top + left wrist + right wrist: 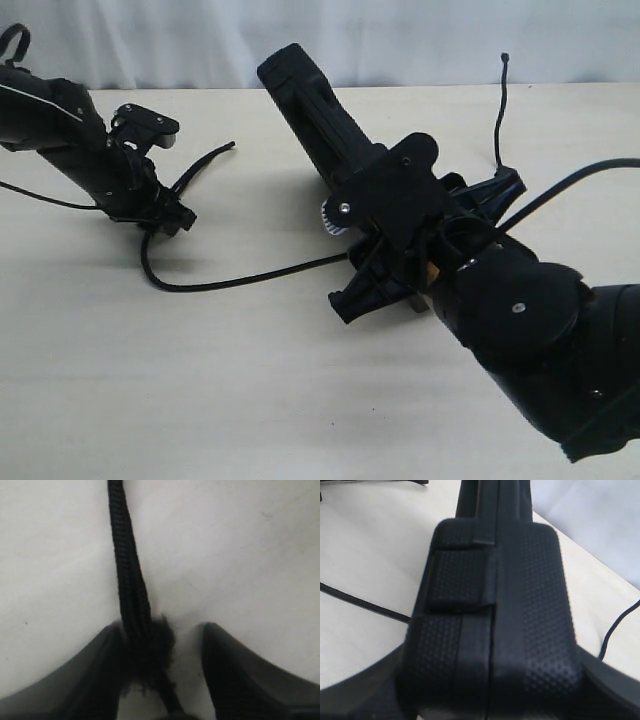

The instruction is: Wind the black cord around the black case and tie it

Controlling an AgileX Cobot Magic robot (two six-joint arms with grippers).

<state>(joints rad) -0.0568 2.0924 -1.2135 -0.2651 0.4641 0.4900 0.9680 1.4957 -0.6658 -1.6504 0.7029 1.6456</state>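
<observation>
One pale tabletop (200,380) w/ black cord (230,281); white curtain (400,40) behind.

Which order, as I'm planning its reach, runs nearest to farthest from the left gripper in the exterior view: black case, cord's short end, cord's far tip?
1. Cord's short end, just beside the left gripper.
2. Black case, centre back.
3. Cord's far tip, back right.
</observation>
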